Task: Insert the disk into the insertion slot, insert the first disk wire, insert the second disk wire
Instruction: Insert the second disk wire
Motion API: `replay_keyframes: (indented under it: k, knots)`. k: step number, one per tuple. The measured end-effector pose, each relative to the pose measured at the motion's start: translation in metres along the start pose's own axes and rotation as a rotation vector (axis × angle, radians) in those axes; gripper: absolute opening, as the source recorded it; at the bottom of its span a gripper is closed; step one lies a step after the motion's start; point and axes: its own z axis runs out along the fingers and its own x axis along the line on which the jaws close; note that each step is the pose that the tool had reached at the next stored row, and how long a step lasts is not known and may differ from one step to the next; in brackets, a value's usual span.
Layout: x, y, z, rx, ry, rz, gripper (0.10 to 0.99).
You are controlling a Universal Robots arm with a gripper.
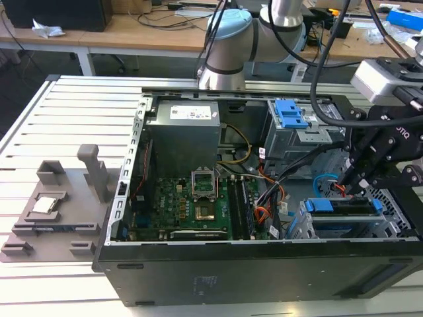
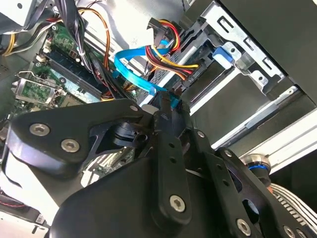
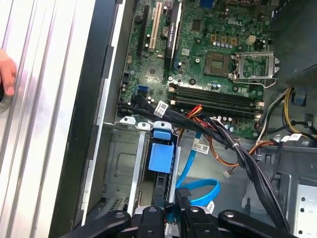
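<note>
The disk [image 1: 344,207], in its blue carrier [image 3: 162,157], lies inside the insertion slot [image 1: 396,206], the silver perforated cage at the exterior view's right. My gripper [image 1: 350,181] hangs just behind the disk's rear edge. In both wrist views my gripper [image 2: 171,104] [image 3: 171,210] is part open at the end of the first disk wire [image 2: 131,67], a light-blue flat cable looping away [image 3: 200,191] toward the board. The second disk wire [image 2: 171,57], showing red and yellow strands, runs to a black plug at the disk's edge; whether it is seated I cannot tell.
The open case holds the motherboard [image 1: 198,205], the power supply [image 1: 182,135], a grey cage with a blue latch [image 1: 291,113], orange wires [image 1: 264,212] and a thick black bundle [image 3: 237,151]. A grey fixture [image 1: 59,205] sits at the exterior view's left. A hand [image 3: 6,72] rests outside the case.
</note>
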Motion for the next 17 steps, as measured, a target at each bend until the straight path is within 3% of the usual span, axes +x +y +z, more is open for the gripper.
replay_keyframes:
  k: [5, 7, 13, 17]
  knots:
    - [0.0, 0.0, 0.0, -0.001, 0.0037, 0.0, 0.239]
    - [0.0, 0.0, 0.0001, -0.001, 0.0044, 0.0, 0.161]
    - [0.0036, 0.0004, 0.0004, -0.001, 0.0064, 0.001, 0.161]
    - [0.0096, 0.0005, 0.0083, -0.002, 0.0038, 0.031, 0.161]
